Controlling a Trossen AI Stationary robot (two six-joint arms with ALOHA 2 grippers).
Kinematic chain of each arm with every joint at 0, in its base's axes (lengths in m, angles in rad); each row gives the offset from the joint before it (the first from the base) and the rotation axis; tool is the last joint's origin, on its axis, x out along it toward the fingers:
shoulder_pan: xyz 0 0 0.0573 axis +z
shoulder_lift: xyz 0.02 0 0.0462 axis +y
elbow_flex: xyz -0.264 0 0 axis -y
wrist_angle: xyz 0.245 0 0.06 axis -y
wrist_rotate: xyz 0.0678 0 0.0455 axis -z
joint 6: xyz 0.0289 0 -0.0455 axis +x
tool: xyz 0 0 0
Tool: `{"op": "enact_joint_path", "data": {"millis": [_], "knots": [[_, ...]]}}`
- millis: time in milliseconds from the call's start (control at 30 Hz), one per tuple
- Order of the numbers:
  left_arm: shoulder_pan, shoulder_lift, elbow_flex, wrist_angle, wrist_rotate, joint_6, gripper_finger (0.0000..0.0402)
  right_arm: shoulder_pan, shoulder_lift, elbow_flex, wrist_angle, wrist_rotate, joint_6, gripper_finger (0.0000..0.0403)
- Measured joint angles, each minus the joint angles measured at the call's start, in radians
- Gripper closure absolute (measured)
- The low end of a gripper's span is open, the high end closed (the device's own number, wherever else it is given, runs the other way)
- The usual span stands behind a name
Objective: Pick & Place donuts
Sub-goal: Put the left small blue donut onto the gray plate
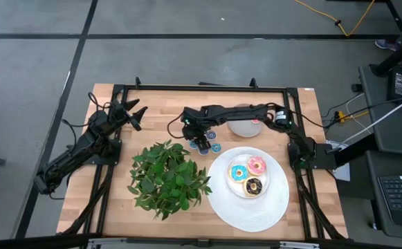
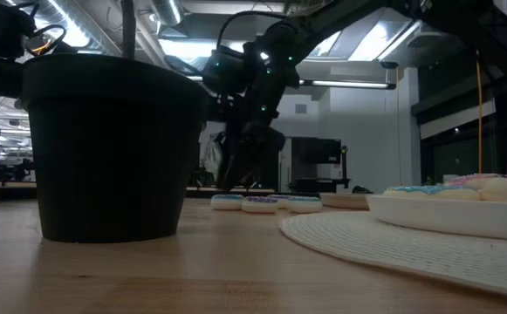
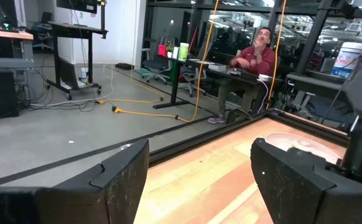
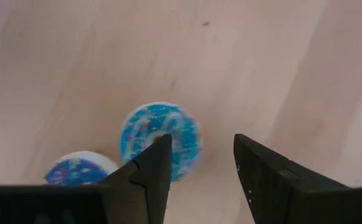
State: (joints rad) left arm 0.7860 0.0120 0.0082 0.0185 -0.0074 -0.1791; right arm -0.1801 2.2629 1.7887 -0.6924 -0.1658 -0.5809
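Note:
Three toy donuts, light blue [image 1: 239, 173], pink [image 1: 257, 164] and dark brown [image 1: 254, 186], lie on the white plate [image 1: 266, 181]. Several tiny rings [image 1: 209, 146] lie flat on the wood near the table's middle; the low view shows them in a row [image 2: 259, 204]. My right gripper [image 4: 199, 155] points down over them, open, one finger over a tiny blue ring [image 4: 181, 134], with another blue ring [image 4: 75, 169] beside it. My left gripper [image 1: 135, 114] waits open at the table's far left. My right gripper comes from above, pointing down, with one fingertip [image 4: 159, 152] over the middle of the tiny blue ring [image 4: 181, 134], which lies flat on the table. I cannot tell whether the finger touches it.
A potted green plant [image 1: 166, 176] in a dark pot [image 2: 105, 148] stands just left of the rings. A round grey dish [image 1: 245, 126] sits under the right arm, toward the far edge. The plate rests on a white woven mat [image 1: 249, 207]. A person [image 3: 255, 59] sits beyond the table.

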Motion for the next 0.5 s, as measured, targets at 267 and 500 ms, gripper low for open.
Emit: {"op": "enact_joint_path", "data": {"millis": [267, 500], "knots": [[0.0, 0.0, 0.0, 0.0, 0.0, 0.0, 0.0131, 0.01, 0.022, 0.0, 0.004, -0.021, 0.012, 0.0231], [0.0, 0.0, 0.0, 0.0, 0.0, 0.0, 0.0131, 0.011, 0.024, 0.0, -0.002, -0.022, 0.017, 0.0261]]}}
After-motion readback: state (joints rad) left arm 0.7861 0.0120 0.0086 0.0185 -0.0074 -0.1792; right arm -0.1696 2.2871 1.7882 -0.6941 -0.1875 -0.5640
